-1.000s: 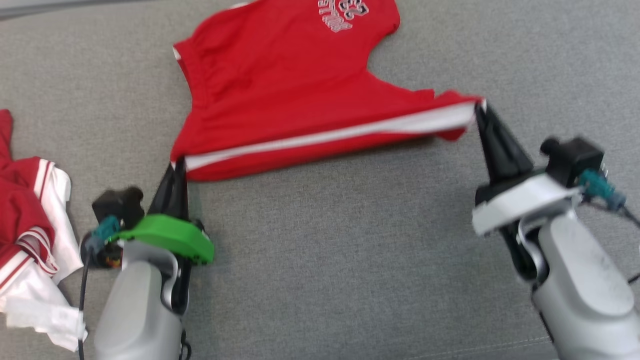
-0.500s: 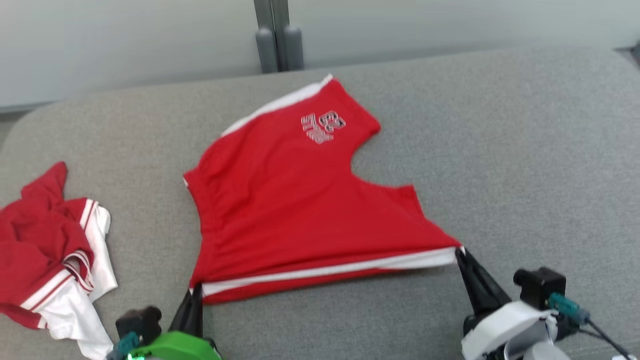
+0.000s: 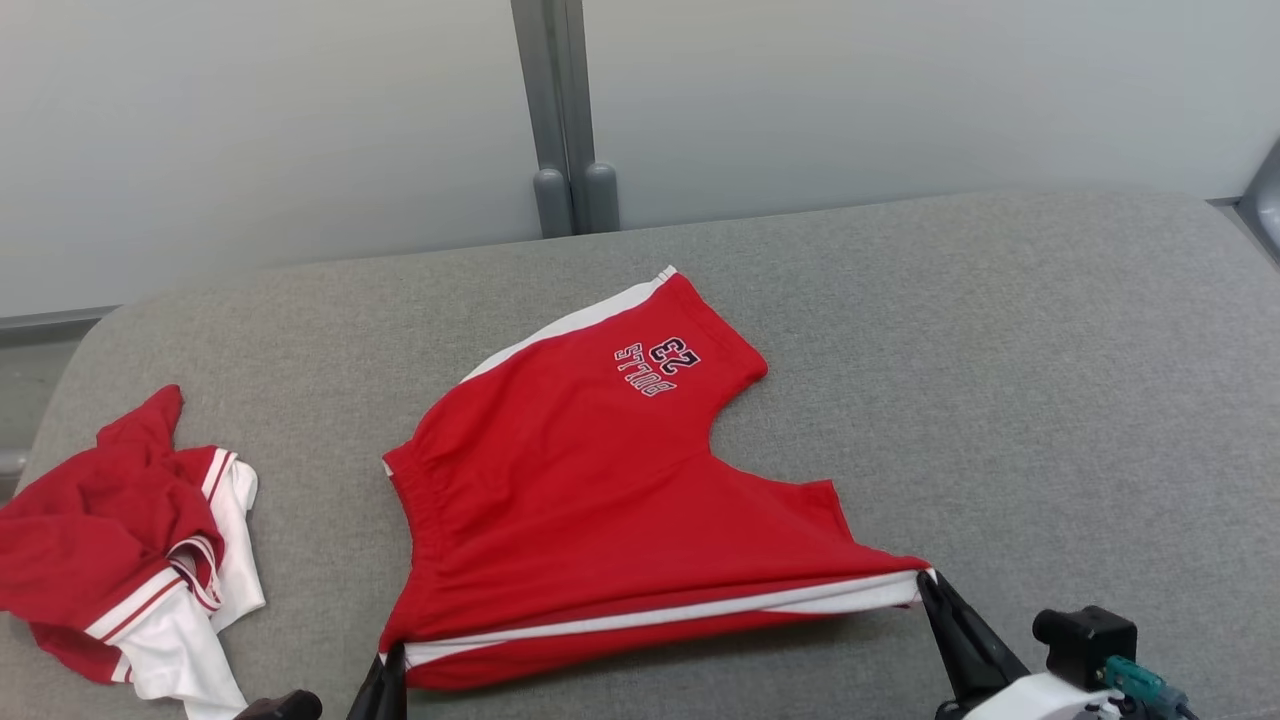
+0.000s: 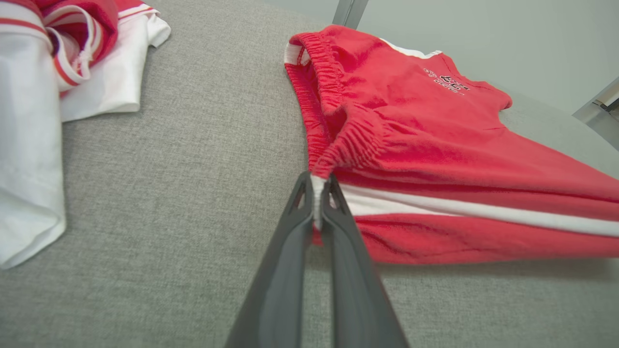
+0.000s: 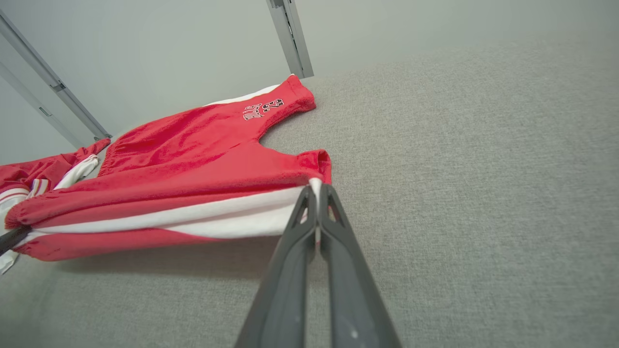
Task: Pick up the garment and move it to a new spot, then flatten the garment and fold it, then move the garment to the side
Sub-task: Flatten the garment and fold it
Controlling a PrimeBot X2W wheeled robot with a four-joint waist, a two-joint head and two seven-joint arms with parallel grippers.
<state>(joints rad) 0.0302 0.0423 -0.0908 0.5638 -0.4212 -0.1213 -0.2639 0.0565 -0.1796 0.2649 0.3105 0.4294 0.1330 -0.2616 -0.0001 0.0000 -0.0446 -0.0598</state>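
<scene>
The garment is a pair of red shorts with white side stripes and a "23" print, spread on the grey cushion. My left gripper is shut on the near corner of the elastic waistband. My right gripper is shut on the near leg's hem at the white stripe. The near edge is stretched between them, slightly lifted, with a shadow beneath. The far leg lies flat toward the wall.
A second red-and-white garment lies crumpled at the cushion's left end, also in the left wrist view. A pale wall with a grey post runs behind the cushion. Bare grey cushion stretches to the right.
The head camera has tilted up, so the wall and the cushion's far edge now show and both arms have slid to the bottom edge. Both grippers keep their hold on the stretched shorts.
</scene>
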